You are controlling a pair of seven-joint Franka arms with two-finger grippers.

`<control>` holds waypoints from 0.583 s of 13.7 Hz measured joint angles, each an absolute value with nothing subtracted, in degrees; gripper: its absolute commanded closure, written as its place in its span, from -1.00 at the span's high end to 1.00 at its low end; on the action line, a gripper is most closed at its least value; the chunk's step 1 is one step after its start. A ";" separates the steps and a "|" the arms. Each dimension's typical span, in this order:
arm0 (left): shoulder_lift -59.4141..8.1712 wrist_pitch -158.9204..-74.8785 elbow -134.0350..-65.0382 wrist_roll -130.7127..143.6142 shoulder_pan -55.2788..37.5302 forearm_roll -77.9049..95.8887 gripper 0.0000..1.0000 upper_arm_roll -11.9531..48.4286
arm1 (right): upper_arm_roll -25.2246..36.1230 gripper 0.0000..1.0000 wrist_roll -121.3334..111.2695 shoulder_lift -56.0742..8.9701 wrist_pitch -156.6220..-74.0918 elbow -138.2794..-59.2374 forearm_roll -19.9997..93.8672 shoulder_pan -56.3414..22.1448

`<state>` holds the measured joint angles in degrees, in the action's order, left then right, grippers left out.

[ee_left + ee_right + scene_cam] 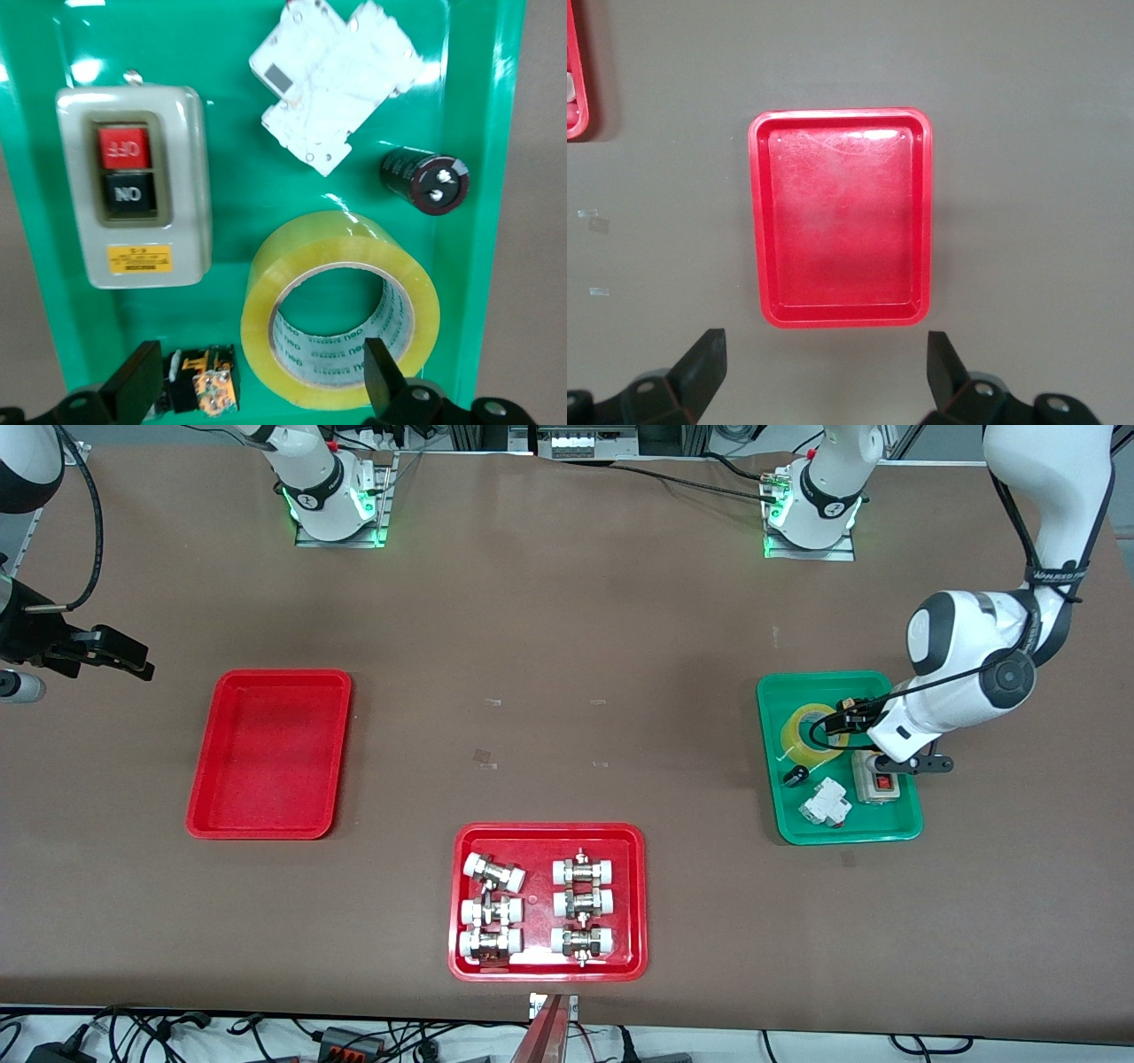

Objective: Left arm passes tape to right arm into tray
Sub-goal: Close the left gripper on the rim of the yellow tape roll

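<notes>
Still at the start: the wide roll of translucent yellowish packing tape [811,734] lies flat in the green plastic tray [902,831] at the left arm's end of the table, not yet lifted. Sharing that tray, all nearer the front camera than the roll: a grey switch box with red and black buttons [133,186], a white circuit breaker [332,75], a small black cylindrical capacitor [425,180]; a small black-and-orange part [204,390] sits beside the roll.

Left gripper [257,394] hangs over the tape, fingers [383,376] released and spread, one tip over the roll's core, the other outside its wall. No contact that I can see.

Right gripper [824,367] waits over bare brown table [567,646] beside the plain shallow red plastic tray [204,815], fingers released, holding nothing. That tray holds nothing.

Left to do, by my reading: grasp, lift, handover, placement — everything.

Room: the roll sits close to the green tray's rim and its neighbours, so the pick is tight. Mid-table between the arms is open. A second red tray with white-capped metal fittings [620,965] sits nearer the camera, off the likely path.
</notes>
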<state>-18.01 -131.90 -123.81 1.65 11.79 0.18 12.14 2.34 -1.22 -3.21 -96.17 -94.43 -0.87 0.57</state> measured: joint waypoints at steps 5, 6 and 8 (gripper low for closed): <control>-20.16 -137.65 -126.46 1.73 11.85 0.18 1.00 12.14 | 2.22 1.00 -1.22 -3.20 -96.17 -94.42 -0.87 0.49; -20.37 -137.98 -126.74 1.73 11.85 0.18 1.00 12.14 | 2.13 1.00 -1.23 -3.20 -96.17 -94.42 -0.88 0.47; -20.52 -138.16 -126.89 1.73 11.85 0.18 0.89 12.14 | 1.93 1.00 -1.24 -3.19 -96.17 -94.40 -0.88 0.37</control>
<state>-20.52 -138.16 -126.89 1.73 11.85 0.18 12.14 1.93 -1.24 -3.19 -96.17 -94.40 -0.88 0.37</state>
